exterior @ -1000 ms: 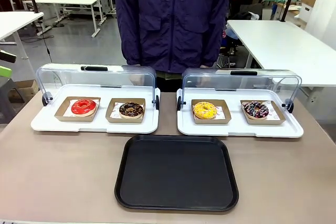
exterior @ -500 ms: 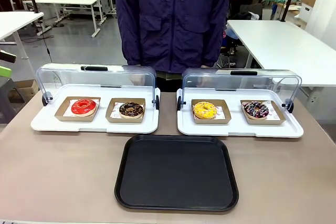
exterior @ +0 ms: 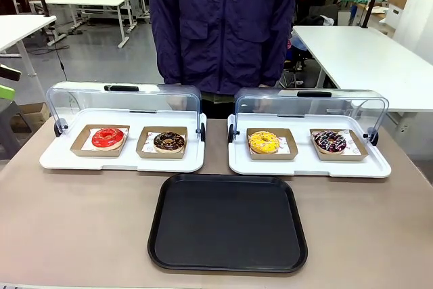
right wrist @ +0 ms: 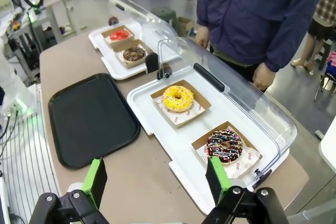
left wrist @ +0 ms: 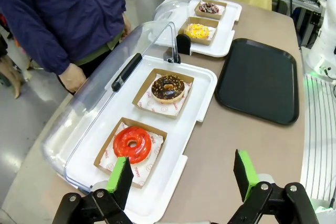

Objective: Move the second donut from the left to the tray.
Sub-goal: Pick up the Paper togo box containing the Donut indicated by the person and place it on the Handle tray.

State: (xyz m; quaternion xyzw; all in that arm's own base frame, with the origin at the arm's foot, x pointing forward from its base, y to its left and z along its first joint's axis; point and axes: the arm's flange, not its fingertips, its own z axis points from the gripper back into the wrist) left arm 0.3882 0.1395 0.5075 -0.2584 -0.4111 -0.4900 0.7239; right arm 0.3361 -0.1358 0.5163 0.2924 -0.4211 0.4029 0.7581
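Observation:
The second donut from the left [exterior: 168,141] is a dark chocolate ring with pale specks. It lies in a small brown cardboard tray inside the left white display tray [exterior: 122,162], beside the red-glazed donut [exterior: 108,138]. It also lies ahead of my left gripper [left wrist: 181,177] as the chocolate donut [left wrist: 168,88]. The black tray [exterior: 228,222] lies bare at the table's near middle, black tray [left wrist: 259,80], black tray [right wrist: 92,117]. My left gripper is open, raised over the table near the red donut. My right gripper [right wrist: 156,179] is open, nothing between its fingers.
The right display tray [exterior: 309,163] holds a yellow donut [exterior: 263,141] and a sprinkled dark donut [exterior: 330,141]. Both clear domed lids are swung back. A person in a dark blue jacket [exterior: 222,25] stands at the far side, hands down.

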